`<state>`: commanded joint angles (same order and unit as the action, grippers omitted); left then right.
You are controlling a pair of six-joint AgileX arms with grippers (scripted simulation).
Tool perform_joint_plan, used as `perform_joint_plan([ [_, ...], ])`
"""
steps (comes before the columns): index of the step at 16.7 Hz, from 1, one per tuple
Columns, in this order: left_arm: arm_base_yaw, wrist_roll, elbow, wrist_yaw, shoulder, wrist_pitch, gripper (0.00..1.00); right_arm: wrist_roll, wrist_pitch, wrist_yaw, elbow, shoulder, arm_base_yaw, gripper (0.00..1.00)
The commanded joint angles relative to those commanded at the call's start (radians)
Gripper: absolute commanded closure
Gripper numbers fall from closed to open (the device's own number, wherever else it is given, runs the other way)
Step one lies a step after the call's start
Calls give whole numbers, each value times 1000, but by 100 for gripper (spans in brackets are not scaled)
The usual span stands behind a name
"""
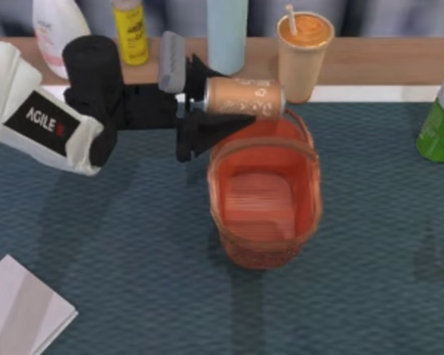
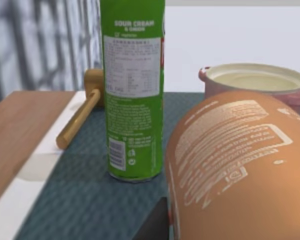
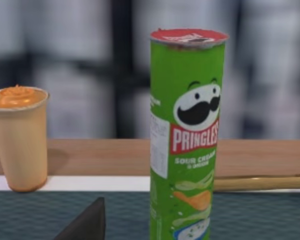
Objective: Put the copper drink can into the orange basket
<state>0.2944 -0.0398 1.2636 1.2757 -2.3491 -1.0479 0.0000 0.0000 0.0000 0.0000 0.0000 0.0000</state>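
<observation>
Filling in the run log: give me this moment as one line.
left gripper: shut on copper drink can, held sideways | position: over far rim of orange basket | can not yet in basket | right arm: not in top view

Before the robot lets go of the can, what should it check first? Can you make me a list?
1. Is the copper drink can held? Ok: the left gripper is shut on it, and it lies sideways.
2. Is the can over the orange basket? Not ok: it hangs at the far rim, not the middle.
3. Is the basket's handle out of the way? Cannot tell: it arches just nearer than the can.
4. Is the basket empty? Ok: only its bottom shows.
5. Is the paper cup safe? Cannot tell: it stands close behind the can.
6. Is the right arm clear? Ok: it is not in the top view.
</observation>
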Motion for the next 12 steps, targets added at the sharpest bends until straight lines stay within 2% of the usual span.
perform_joint_plan([
  [9, 0, 0, 0, 0, 0, 0, 2, 0, 0, 0, 0, 0, 0, 0],
  [12, 0, 0, 0, 0, 0, 0, 0, 0, 0, 0, 0, 0, 0, 0],
])
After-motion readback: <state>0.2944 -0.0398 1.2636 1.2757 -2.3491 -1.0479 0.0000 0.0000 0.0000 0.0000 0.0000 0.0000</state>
